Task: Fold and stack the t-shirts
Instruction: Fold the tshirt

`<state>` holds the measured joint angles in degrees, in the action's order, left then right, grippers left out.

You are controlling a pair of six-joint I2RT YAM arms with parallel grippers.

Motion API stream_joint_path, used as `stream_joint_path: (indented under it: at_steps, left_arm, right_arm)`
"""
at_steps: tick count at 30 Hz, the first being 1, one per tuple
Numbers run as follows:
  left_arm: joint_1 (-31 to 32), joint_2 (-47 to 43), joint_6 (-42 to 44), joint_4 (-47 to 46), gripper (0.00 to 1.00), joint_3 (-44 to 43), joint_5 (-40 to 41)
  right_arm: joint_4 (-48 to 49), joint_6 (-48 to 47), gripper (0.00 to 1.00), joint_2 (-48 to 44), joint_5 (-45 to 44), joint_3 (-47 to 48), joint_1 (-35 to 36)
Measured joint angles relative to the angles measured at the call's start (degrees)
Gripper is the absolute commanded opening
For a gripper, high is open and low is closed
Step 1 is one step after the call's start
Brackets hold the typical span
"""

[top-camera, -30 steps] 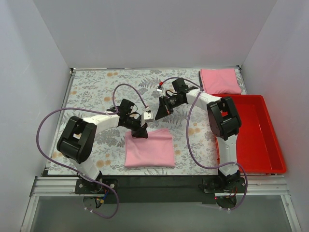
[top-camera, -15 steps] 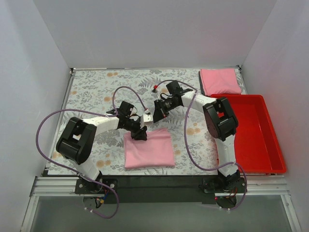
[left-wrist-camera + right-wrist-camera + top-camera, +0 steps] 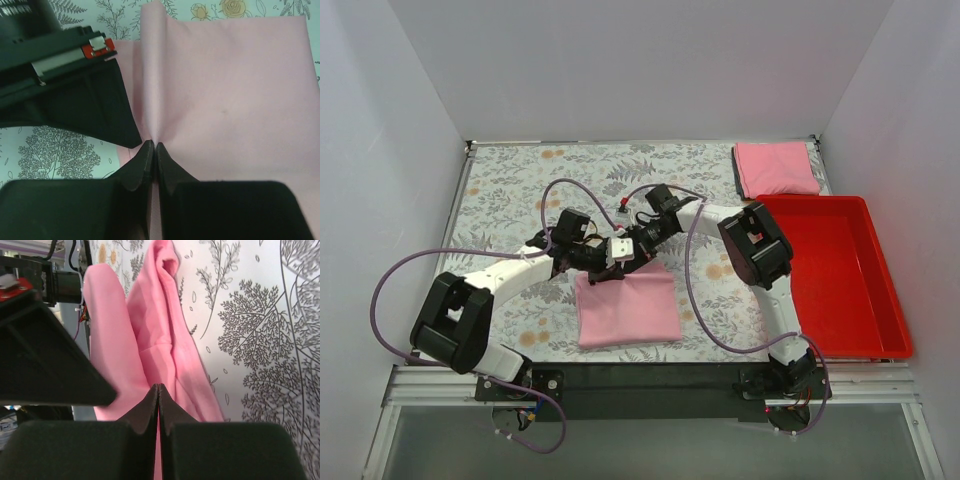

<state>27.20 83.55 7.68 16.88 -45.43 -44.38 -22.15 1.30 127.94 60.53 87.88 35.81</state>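
- near t-shirt [image 3: 627, 308]: plain pale pink
- far t-shirt [image 3: 776, 168]: plain pink, a shade deeper
- tray [image 3: 840, 290]: bright red
- worktop [image 3: 510, 190]: whitish, with a grey leaf-and-flower print and a few orange blooms
- arms [image 3: 510, 270]: white with black joints
- left fingers [image 3: 137, 169] and right fingers [image 3: 143, 415]: black

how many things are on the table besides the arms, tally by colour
pink t-shirts: 2 (near t-shirt, far t-shirt)
red tray: 1
total: 3
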Motion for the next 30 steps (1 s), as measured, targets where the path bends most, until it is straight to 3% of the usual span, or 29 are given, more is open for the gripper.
stream_joint_path:
  at_steps: [6, 30]
  left_arm:
    - [0.2, -0.09, 1.09, -0.5, 0.0, 1.27, 1.66]
    - [-1.05, -1.46, 4.0, -2.45, 0.0, 0.42, 5.51]
  right_arm:
    - [-0.15, 0.2, 0.04, 5.27, 1.55, 0.11, 0.79]
    - [-0.39, -3.74, 0.04, 5.4, 3.37, -0.72, 0.63]
